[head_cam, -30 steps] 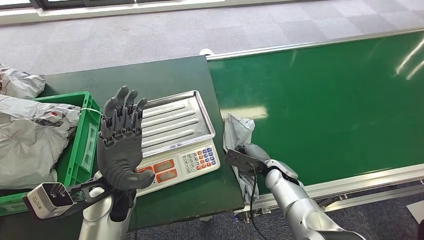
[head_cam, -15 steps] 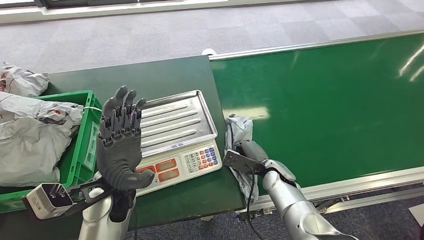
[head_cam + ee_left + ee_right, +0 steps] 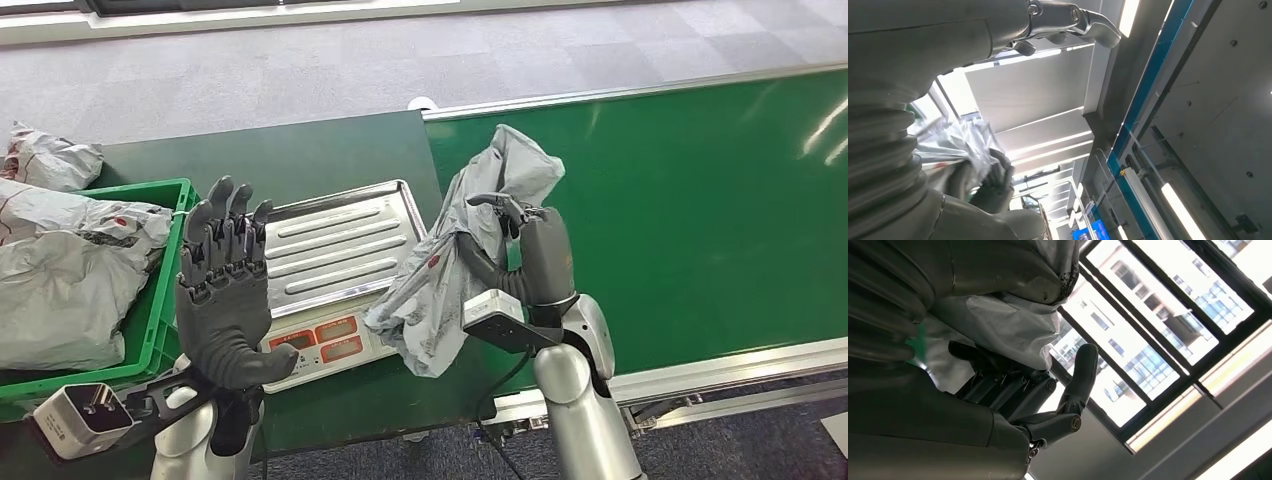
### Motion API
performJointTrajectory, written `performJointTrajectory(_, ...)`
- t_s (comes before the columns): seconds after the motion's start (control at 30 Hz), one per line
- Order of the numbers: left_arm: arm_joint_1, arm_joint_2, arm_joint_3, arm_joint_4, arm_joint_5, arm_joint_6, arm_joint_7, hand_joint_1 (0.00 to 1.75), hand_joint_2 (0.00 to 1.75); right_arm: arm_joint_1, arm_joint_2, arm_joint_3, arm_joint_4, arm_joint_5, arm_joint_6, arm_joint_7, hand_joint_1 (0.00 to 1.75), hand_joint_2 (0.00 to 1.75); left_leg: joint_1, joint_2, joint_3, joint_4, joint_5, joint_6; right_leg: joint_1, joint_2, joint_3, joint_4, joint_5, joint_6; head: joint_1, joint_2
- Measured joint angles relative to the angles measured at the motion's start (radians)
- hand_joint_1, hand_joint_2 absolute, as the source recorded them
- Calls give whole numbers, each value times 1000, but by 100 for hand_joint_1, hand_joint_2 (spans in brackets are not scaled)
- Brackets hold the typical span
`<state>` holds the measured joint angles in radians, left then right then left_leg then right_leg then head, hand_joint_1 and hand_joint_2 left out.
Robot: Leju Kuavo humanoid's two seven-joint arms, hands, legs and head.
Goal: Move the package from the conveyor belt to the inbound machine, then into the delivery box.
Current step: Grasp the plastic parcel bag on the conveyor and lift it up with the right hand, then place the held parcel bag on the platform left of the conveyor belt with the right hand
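Plainly crumpled grey package (image 3: 455, 260) — limp, creased, in right hand (image 3: 525, 262).

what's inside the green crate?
Green crate holds crumpled grey poly-bag packages, piled above its rim. Anything beneath them, and most of the crate floor, is covered.

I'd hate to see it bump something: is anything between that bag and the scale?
Nothing visible. The right robot hand holds the bag just beside the scale; the left robot hand is raised over its near corner.
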<state>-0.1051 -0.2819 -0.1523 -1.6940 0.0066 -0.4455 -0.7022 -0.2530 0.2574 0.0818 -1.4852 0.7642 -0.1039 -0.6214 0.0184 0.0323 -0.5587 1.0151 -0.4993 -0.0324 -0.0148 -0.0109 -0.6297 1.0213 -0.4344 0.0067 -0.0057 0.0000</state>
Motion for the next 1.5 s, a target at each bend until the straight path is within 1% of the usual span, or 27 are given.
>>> performJointTrajectory(0.07, 1, 0, 0, -3, -2, 2, 0, 0, 175, 14, 1, 10, -51, -4, -23, -1, 175, 175, 0, 0, 0, 0, 0, 1, 0, -1, 1, 0, 0, 0, 0, 0)
performJointTrajectory(0.13, 3, 0, 0, -7, -4, 6, 0, 0, 175, 25, 2, 15, -92, -11, -68, 3, 175, 175, -1, -1, 0, 1, 1, 1, -1, -1, 1, 0, 0, 0, 0, 0)
performJointTrajectory(0.23, 9, 0, 0, -14, -5, 14, 0, 0, 175, 36, 5, 16, -145, -16, -129, 30, 175, 175, -1, -2, 0, 1, 1, 1, -1, -2, 1, 0, 0, 0, 0, 0)
performJointTrajectory(0.33, 15, 0, 0, -18, -6, 15, 0, 0, 175, 44, 9, 15, -180, -25, -191, 48, 175, 175, -1, -2, 0, 1, 1, 1, -1, -2, 1, 0, 0, 0, 0, 0)
performJointTrajectory(0.4, 15, -1, 0, -17, -6, 15, 0, 0, 175, 45, 12, 14, -191, -51, -237, 46, 175, 175, -1, -2, 0, 1, 1, 1, -1, -2, 1, 0, 0, 0, 0, 0)
performJointTrajectory(0.47, 14, -2, -3, -15, -4, 13, 0, 0, 175, 35, 14, 15, -186, -106, -243, 39, 175, 175, -1, -2, -2, 1, 1, 1, -1, -2, 2, 0, 0, 0, 0, 0)
performJointTrajectory(0.5, 12, -2, -6, -13, -2, 11, 0, 0, 175, 20, 15, 18, -172, -142, -220, 34, 175, 175, -1, -1, -4, 1, 1, 1, -1, -2, 2, 0, 0, 0, 0, 0)
performJointTrajectory(0.57, 0, -4, -16, -3, 1, 4, 0, 0, 175, -37, 20, 36, -95, -211, -141, 25, 175, 175, -1, 0, -7, 0, 0, 2, -1, -1, 2, 0, 0, 0, 0, 0)
performJointTrajectory(0.63, -18, -6, -33, 12, 5, -3, 1, 0, 175, -116, 33, 65, 27, -253, -90, 16, 175, 175, -1, 1, -6, 0, 1, 2, -1, 0, 2, 0, 1, 1, 0, 0)
performJointTrajectory(0.73, -32, -7, -55, 33, 8, -2, 1, 0, 175, -221, 63, 104, 217, -275, -97, 11, 175, 175, -1, -2, -1, 1, 6, 3, 0, -2, 2, 0, 3, 0, 0, 0)
performJointTrajectory(0.83, -36, -7, -66, 47, 9, 0, 1, 0, 175, -287, 84, 123, 351, -285, -111, 11, 175, 175, -1, -5, 0, 1, 7, 2, 0, -4, 2, 0, 3, 0, 0, 0)
performJointTrajectory(0.97, -39, -7, -73, 59, 10, 0, 1, 0, 175, -334, 99, 136, 458, -287, -116, 15, 175, 175, -1, -6, -1, 1, 7, 3, 0, -4, 1, 0, 3, 0, 0, 0)
performJointTrajectory(1.17, -40, -7, -74, 66, 16, -1, 1, 0, 175, -412, 107, 167, 626, -312, -146, 48, 175, 175, -2, -6, -2, 1, 7, 3, -1, -4, 1, 0, 3, 0, 0, 0)
performJointTrajectory(1.33, -41, -7, -74, 72, 15, -5, 1, 0, 175, -471, 109, 224, 766, -356, -125, 38, 175, 175, -1, -6, -1, 1, 7, 3, -1, -4, 1, 0, 3, 0, 0, 0)
performJointTrajectory(1.5, -41, -7, -74, 76, 14, -6, 1, 0, 175, -500, 110, 272, 870, -345, -126, 89, 175, 175, -1, -6, -2, 1, 7, 3, -1, -4, 1, 0, 3, 0, 0, 0)
